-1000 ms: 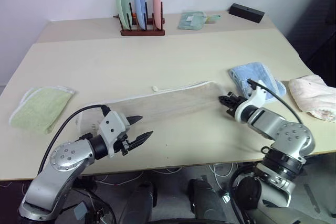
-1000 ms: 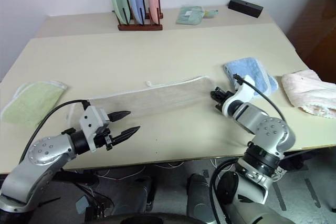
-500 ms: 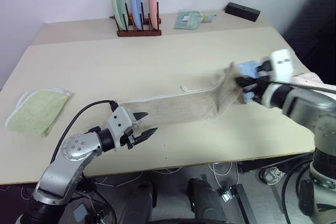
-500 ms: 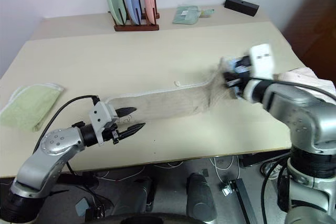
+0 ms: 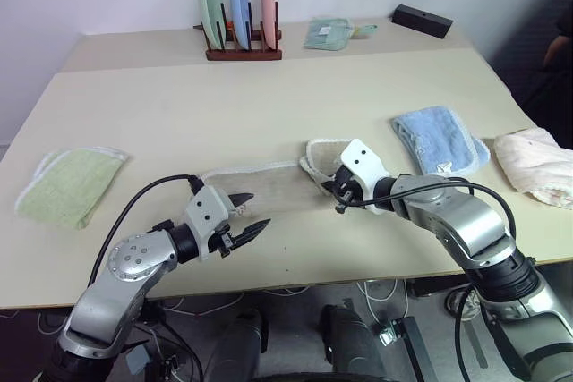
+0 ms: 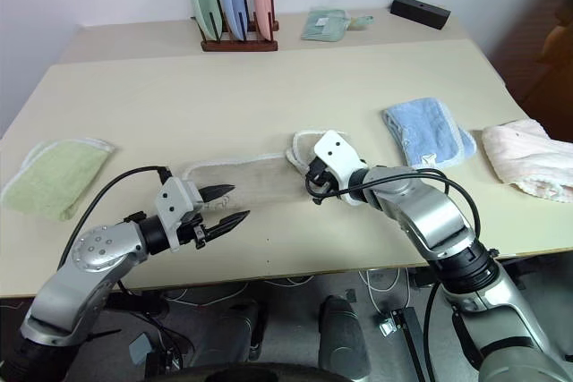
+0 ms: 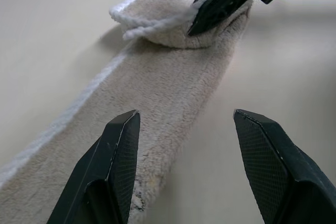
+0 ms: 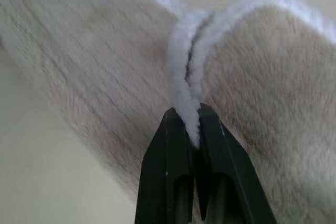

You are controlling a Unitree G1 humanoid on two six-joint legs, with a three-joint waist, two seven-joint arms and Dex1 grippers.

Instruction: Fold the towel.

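With the right gripper (image 5: 337,196) fingers pinching the towel (image 5: 269,187)'s white edging mid-frame, lay that end squarely before releasing; the left gripper (image 5: 248,216) fingers stand apart, empty.

Fuzzy cloth towel (image 7: 173,85), smooth matt table (image 5: 269,105)

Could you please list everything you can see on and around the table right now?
towel: one, beige with white corded edge, table middle, its right end folded over
green towel: one, pale green, table's left edge
blue towel: one, light blue, right of middle
pink cloth: one, pale pink, far right edge
plate rack: one, brown, with green, blue and pink plates, at the back
small cloth: one, mint, at the back
box: one, black, back right
left gripper: open, near the towel's left end
right gripper: pinching the towel's white edge
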